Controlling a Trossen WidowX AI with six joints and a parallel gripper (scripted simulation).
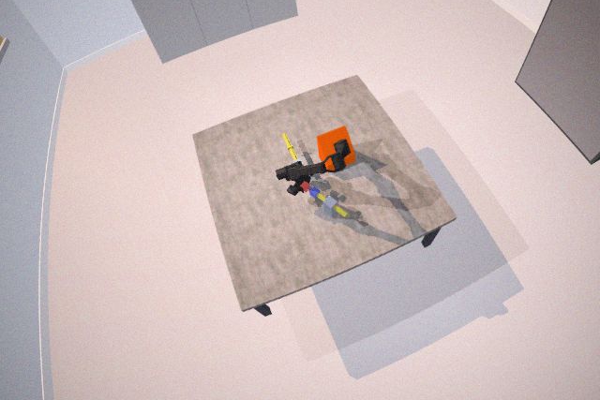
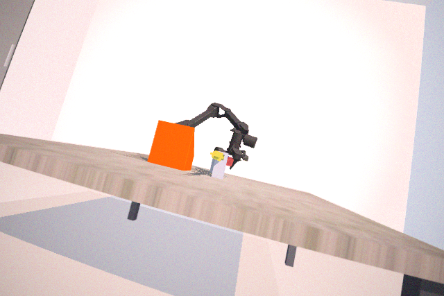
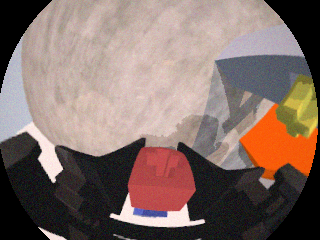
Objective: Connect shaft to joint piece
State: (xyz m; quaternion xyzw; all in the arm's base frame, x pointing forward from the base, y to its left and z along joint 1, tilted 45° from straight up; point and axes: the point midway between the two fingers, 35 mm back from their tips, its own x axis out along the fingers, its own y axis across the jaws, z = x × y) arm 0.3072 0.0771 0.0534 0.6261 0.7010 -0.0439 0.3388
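Observation:
The red square joint piece (image 1: 305,186) (image 2: 229,161) (image 3: 161,187) sits between the fingers of my gripper (image 3: 162,151), which is shut on it. Its blue hinge part (image 1: 313,191) (image 3: 150,213) joins it to the first yellow shaft (image 1: 341,212) (image 2: 217,155), held by a pale block (image 1: 330,203) (image 2: 218,170). The second yellow shaft (image 1: 290,146) comes in at an angle from the other side of the arm. Its block and near end are mostly hidden by the arm in the top view. The exact direction of the joint opening cannot be told.
An orange box (image 1: 333,138) (image 2: 172,145) (image 3: 280,145) stands beside the arm, near the shafts. The black arm (image 1: 309,170) (image 2: 200,116) passes over the gap between the shafts. The wooden table (image 1: 242,250) (image 2: 107,167) carries everything.

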